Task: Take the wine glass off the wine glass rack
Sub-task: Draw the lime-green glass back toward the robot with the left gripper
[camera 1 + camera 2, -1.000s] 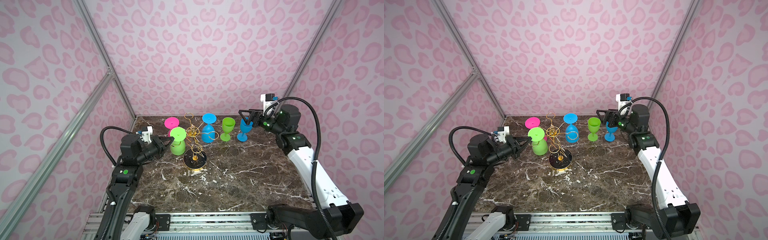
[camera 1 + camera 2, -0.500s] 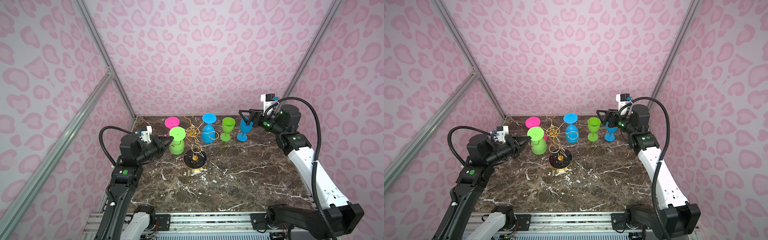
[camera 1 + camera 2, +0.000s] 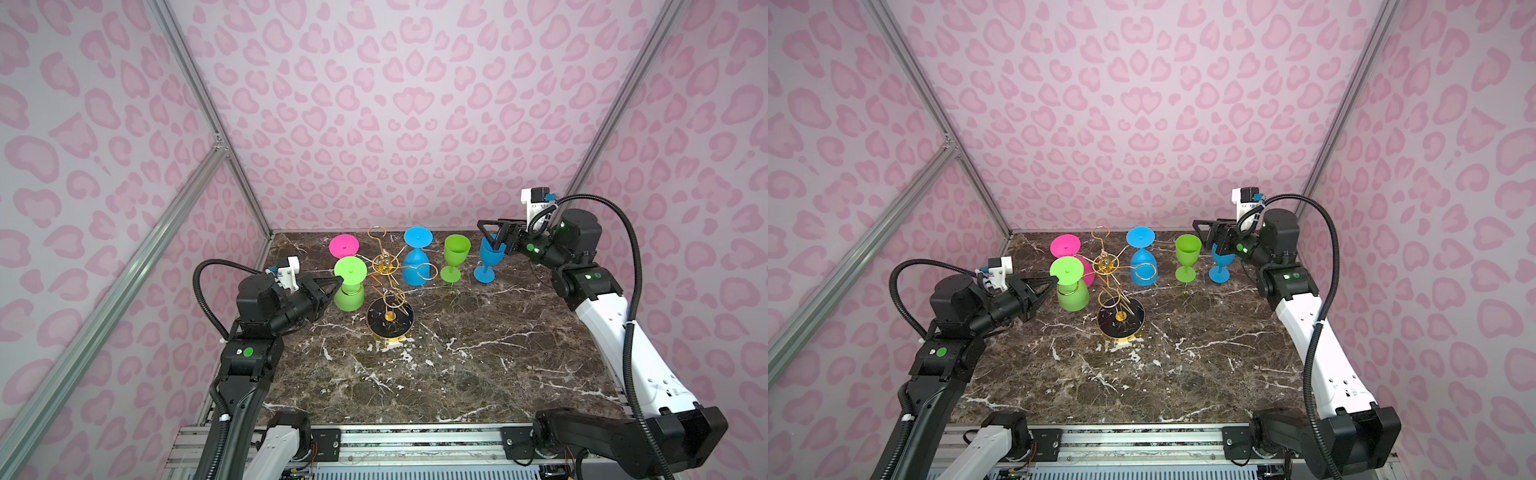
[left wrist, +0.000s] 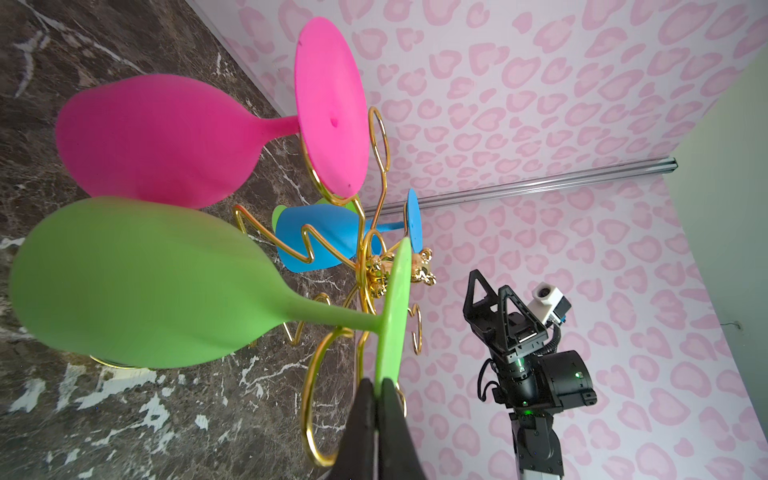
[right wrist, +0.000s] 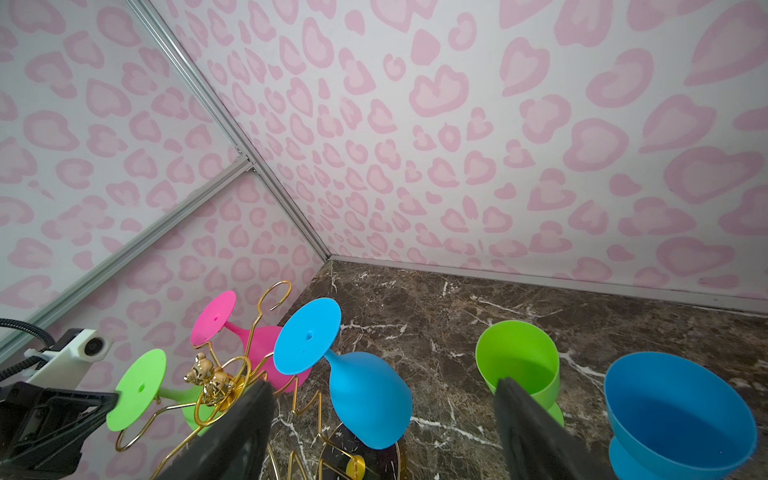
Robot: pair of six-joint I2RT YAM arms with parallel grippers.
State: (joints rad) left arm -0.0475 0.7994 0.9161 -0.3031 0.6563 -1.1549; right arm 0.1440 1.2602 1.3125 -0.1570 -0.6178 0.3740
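Observation:
The gold wire wine glass rack [image 3: 390, 322] [image 3: 1120, 320] stands on its black round base left of the table's middle. A green wine glass [image 3: 350, 286] [image 4: 141, 282] hangs upside down on it, a gold loop curving round its stem. My left gripper [image 3: 337, 283] [image 3: 1053, 281] [image 4: 378, 388] is shut on the rim of that glass's foot. A pink glass [image 3: 344, 246] [image 4: 158, 137] and a blue glass [image 3: 417, 259] [image 5: 368, 399] also hang on the rack. My right gripper [image 3: 491, 233] [image 5: 382, 388] is open at the back right, holding nothing.
An upright green glass [image 3: 456, 253] [image 5: 517, 361] and an upright blue glass [image 3: 488, 259] [image 5: 677, 415] stand on the marble table [image 3: 457, 365] near the back, close below my right gripper. Pink patterned walls enclose the table on three sides.
My left gripper and the green glass have shifted slightly to the left, away from the rack's post. The right arm has not moved.

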